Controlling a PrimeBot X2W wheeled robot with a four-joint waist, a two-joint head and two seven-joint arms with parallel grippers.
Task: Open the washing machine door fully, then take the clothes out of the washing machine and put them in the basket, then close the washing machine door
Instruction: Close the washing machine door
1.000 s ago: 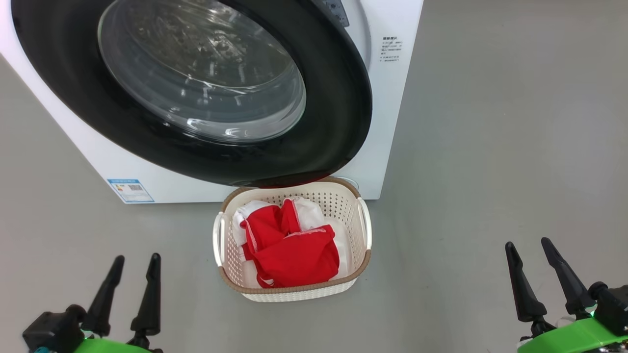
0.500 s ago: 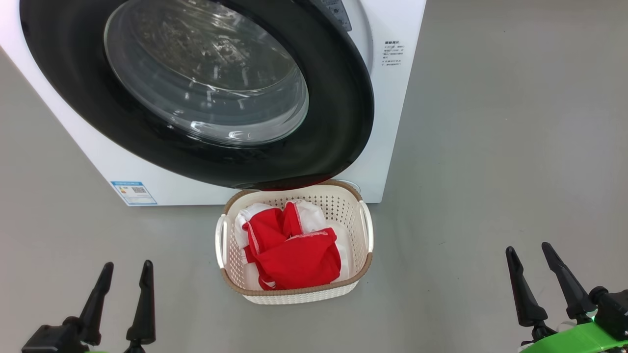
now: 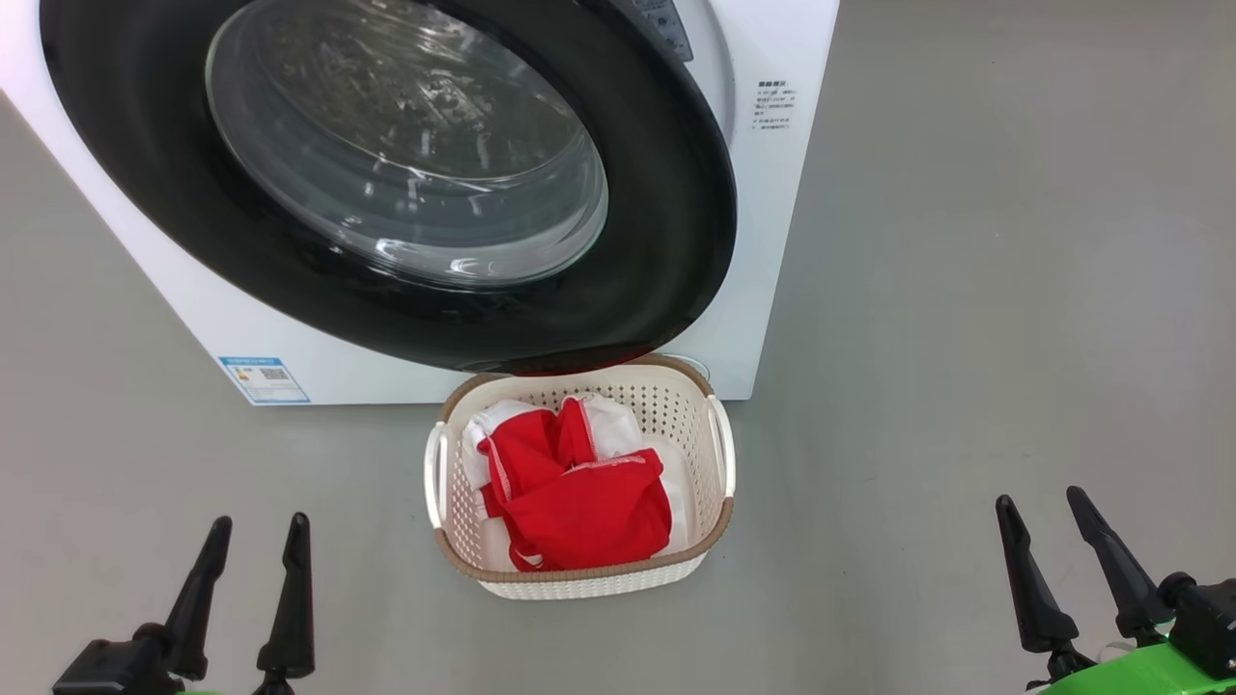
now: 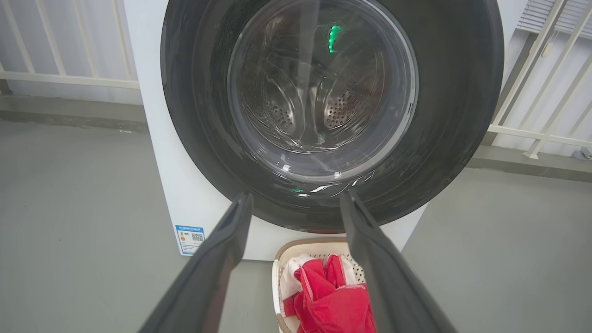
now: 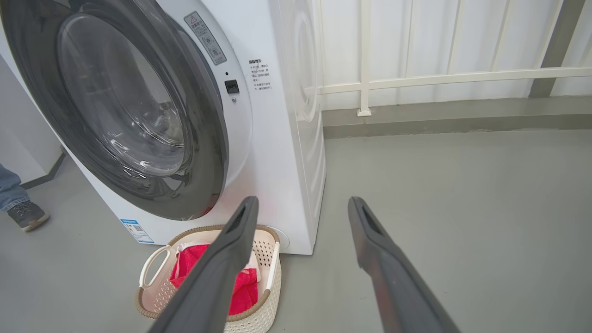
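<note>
L end effector wide; QR label

Smooth grey floor all round. Right wrist view: white railing at 1 o'clock; person's shoe under jeans cuff at 9 o'clock.

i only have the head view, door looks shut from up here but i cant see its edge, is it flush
Observer: In the right wrist view the washing machine door stands ajar from the washing machine front, with a gap that I can see at its right edge.
Operator: anything red left inside
Observer: Through the door in the left wrist view, the drum shows bare perforated steel and no red fabric.
Operator: anyone nearby
Observer: The right wrist view shows a person's shoe at its left edge, off to the side of the machine.
</note>
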